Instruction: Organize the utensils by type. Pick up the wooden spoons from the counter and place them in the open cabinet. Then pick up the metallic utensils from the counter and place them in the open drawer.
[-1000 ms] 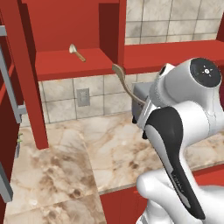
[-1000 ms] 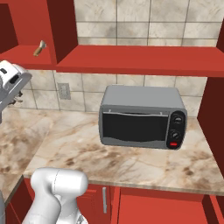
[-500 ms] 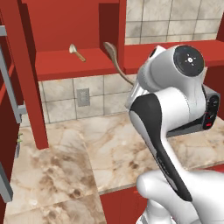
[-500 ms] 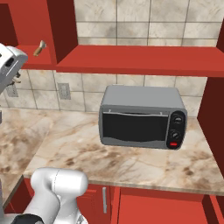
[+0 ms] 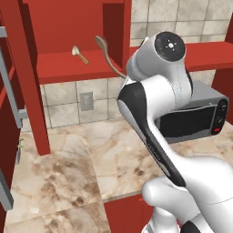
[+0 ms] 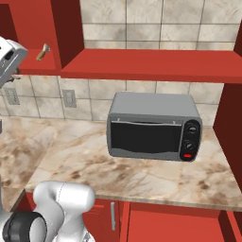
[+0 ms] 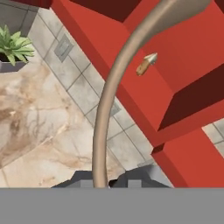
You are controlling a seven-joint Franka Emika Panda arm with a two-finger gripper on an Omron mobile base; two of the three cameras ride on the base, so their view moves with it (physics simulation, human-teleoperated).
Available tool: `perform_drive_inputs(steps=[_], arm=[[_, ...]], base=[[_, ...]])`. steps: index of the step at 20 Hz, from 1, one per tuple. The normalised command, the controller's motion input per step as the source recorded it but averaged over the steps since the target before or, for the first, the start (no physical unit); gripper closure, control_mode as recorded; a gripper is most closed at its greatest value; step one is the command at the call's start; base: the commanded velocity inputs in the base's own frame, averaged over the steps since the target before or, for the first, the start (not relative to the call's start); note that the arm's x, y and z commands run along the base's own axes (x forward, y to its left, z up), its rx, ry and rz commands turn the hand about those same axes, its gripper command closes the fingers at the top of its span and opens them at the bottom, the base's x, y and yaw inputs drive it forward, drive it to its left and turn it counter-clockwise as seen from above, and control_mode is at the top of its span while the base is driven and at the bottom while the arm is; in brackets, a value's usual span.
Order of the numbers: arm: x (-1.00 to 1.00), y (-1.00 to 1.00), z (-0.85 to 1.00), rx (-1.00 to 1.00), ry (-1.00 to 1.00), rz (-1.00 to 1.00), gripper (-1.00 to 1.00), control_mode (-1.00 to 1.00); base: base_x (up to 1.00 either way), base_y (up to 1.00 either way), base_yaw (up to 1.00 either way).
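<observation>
Above tabletop (image 5: 68,168), our gripper (image 7: 105,181) clamped on pale wooden spoon (image 5: 109,57) at handle end, bowl ahead toward open cabinet (image 5: 68,68). Second wooden spoon (image 5: 79,54) on shelf beyond. We judge it light, stiff, grip near tip lets it swing.

A grey toaster oven (image 6: 153,126) with a dark glass door is seen against a wall of beige square tiles (image 6: 142,33). Above the oven, a doorless red shelf (image 6: 156,66) is mounted. Left of the oven, a wall socket (image 5: 86,101) is set into the tiles. Further left, a potted green plant (image 7: 15,48) is placed.
</observation>
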Motion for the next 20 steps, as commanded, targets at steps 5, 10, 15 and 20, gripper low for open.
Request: perform_drive_inputs(steps=[5, 10, 15, 20], arm=[[0.42, 0.12, 0.0, 0.0, 0.0, 0.0, 1.0, -1.0], [0.58, 0.07, 0.0, 0.0, 0.0, 0.0, 1.0, -1.0], [0.5, 0.19, 0.0, 0.0, -0.02, 0.0, 1.0, -1.0], [0.54, 0.27, 0.0, 0.0, -0.01, 0.0, 1.0, -1.0]], base=[[0.0, 0.0, 0.0], [0.0, 0.0, 0.0], [0.0, 0.0, 0.0], [0.0, 0.0, 0.0]])
